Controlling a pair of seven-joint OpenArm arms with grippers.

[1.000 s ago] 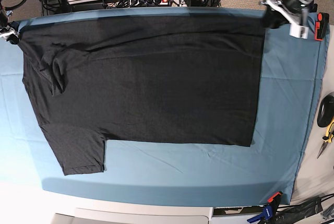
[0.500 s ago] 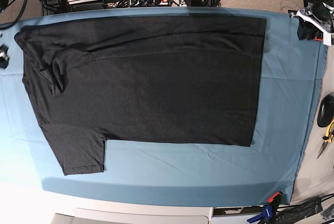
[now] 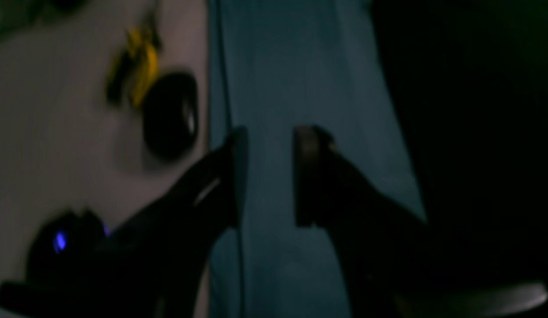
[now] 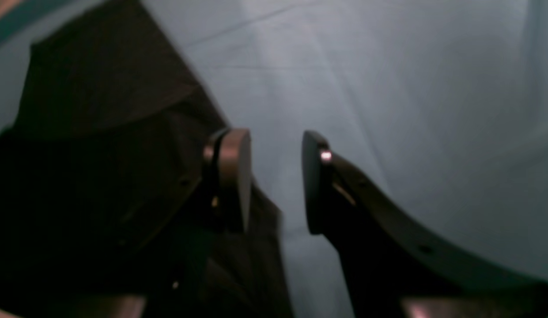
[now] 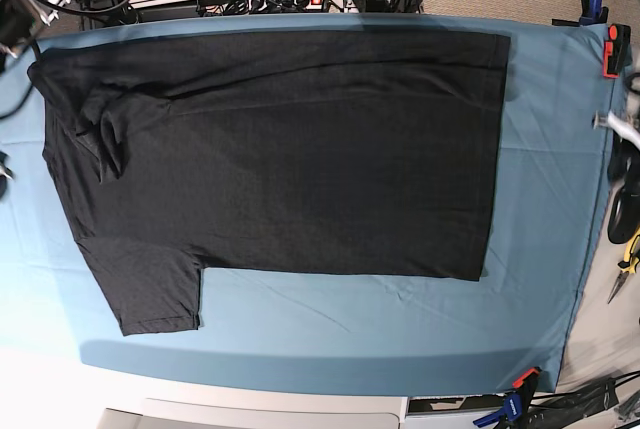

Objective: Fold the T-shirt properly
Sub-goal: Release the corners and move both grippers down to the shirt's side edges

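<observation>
Both arms have pulled back off the large black cotton T-shirt [image 5: 270, 149], lying part-folded across the blue table cloth [image 5: 545, 209]. The left gripper [image 3: 267, 176] at three o'clock and the right gripper [image 4: 276, 181] at nine o'clock hang with jaws apart and empty. The near side's fold looks next.

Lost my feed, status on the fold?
Left gripper open, empty, over the blue cloth. Right gripper open, empty, at the shirt's edge. T-shirt flat, far side and its sleeve folded in, near side not yet. Nothing lying on it.

No text, label, brand, number or sign can be read in any view: the T-shirt [image 5: 270, 149] shows only plain black fabric, and the blue table cloth [image 5: 540, 199] carries no print or writing.
</observation>
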